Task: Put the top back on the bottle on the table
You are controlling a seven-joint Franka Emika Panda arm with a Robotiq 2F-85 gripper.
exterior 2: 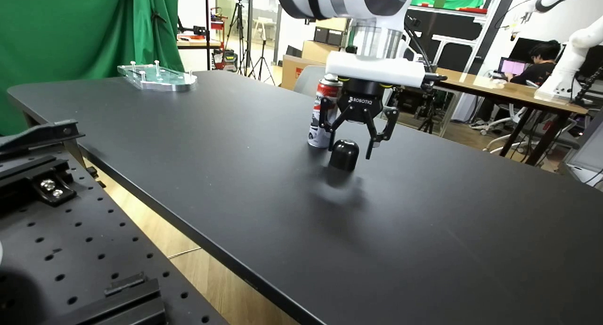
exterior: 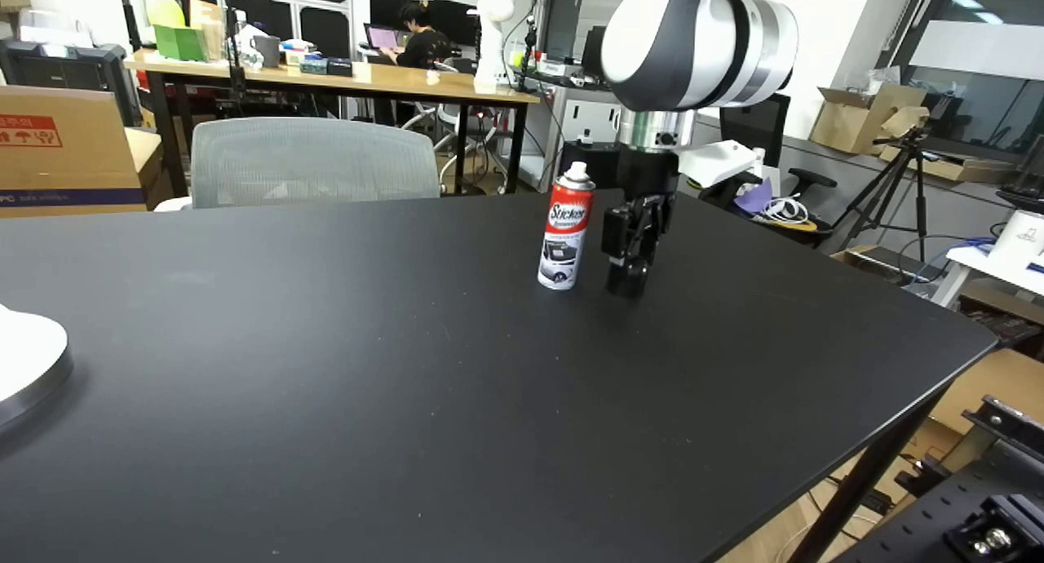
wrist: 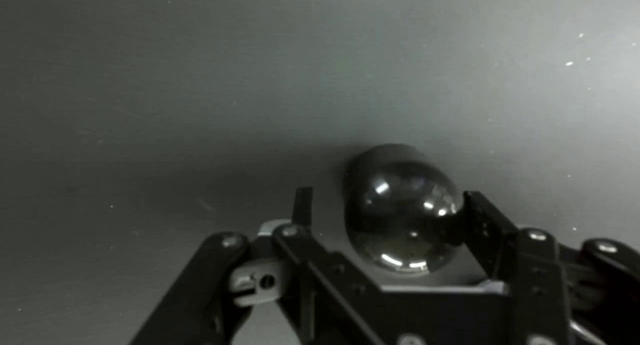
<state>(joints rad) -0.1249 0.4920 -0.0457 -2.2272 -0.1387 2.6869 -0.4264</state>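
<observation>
Now your Robotiq gripper (wrist: 387, 192) has jaws parted, glossy black cap (wrist: 402, 215) between them, lower right in the wrist view. Spray can (exterior: 564, 228) upright, upper centre, both exterior views.

Any contact between cap (wrist: 402, 217) and claw (wrist: 387, 195) unclear in wrist view.

The gripper (exterior: 630, 261) hangs beside the upright bottle (exterior: 564, 230) on the table (exterior: 391, 351).

On the black table (exterior: 326, 367), the domed black top (exterior 2: 344, 155) stands near the upright red-and-white bottle (exterior: 566, 230).
</observation>
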